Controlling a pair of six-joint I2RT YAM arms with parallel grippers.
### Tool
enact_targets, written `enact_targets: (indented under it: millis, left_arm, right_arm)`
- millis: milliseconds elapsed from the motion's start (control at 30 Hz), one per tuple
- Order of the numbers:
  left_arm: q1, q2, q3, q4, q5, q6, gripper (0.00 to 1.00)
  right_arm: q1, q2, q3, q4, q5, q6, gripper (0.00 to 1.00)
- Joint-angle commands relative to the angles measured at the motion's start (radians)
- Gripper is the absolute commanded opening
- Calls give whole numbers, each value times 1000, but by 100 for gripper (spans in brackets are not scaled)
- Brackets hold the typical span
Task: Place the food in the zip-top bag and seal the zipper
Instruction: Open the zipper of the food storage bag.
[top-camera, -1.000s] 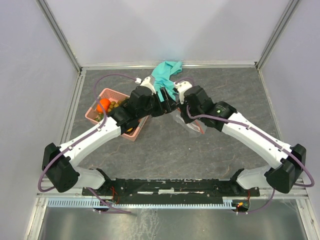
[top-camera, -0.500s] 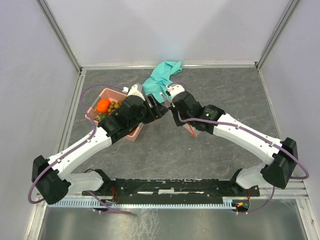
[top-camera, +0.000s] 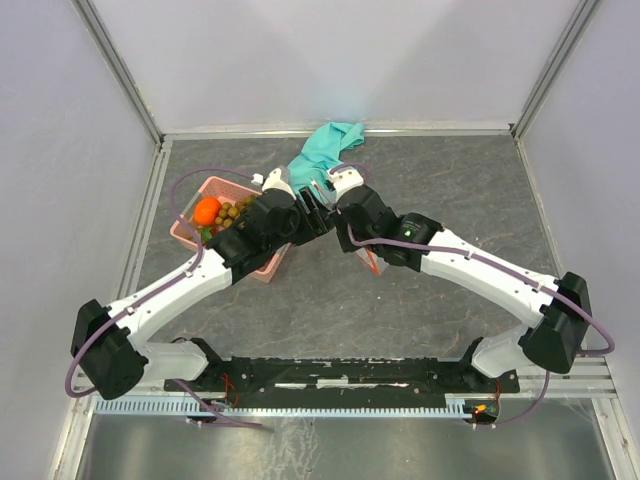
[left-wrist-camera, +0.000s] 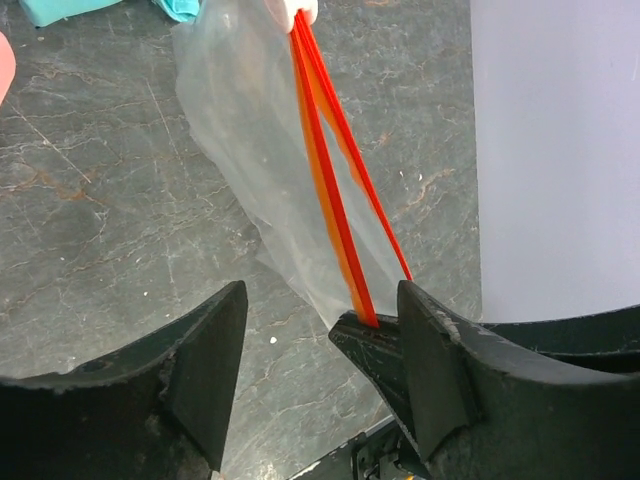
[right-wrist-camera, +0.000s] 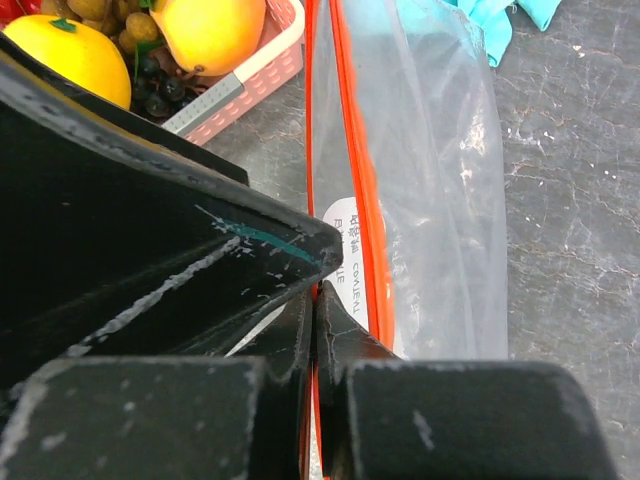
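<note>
**Right claw pinches the zipper, left claw spread beside it**

Right claw (right-wrist-camera: 315, 320) has its fingers pressed together on the red-orange zipper (right-wrist-camera: 365, 200) of the one zip-top bag (right-wrist-camera: 440, 180), which hangs from that grip. Left claw (left-wrist-camera: 322, 295) is spread wide, and the strip's end meets the right claw's fingertips beside one left finger.

One pink basket (top-camera: 185, 218) sits near the left edge of the surface (top-camera: 470, 190), and one teal cloth (top-camera: 328, 148) lies against the far edge. Bare grey surface runs from the bag to the right edge.

The basket holds two yellow fruits (right-wrist-camera: 205, 30), one orange fruit (top-camera: 207, 210) and one bunch of berries (top-camera: 236, 211).

Both arms reach forward and inward from the outer corners. Their wrists almost touch mid-surface, just beside the basket.
</note>
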Motion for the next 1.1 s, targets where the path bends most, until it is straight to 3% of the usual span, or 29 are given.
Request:
enact_targets:
  millis: [0,267,633,767,900,1067]
  left_arm:
    - [-1,11,10,68,-13,-29,66]
    - [-1,36,0,84,-31,-25,50]
    - [0,79,0,108,-26,-18,37]
    - [1,90,1,111,-24,-11,26]
    - [0,83,5,101,-39,7,14]
    - [0,70,2,75,-55,28,5]
  right_arm:
    - [7,-4,6,77,31,34,3]
    - [17,9,-10,120,31,53,4]
    - [23,20,-25,168,18,63,7]
    - [21,14,-27,182,1,55,10]
    - [23,-6,-25,174,-15,42,20]
    - [22,-48,-7,115,-51,36,35]
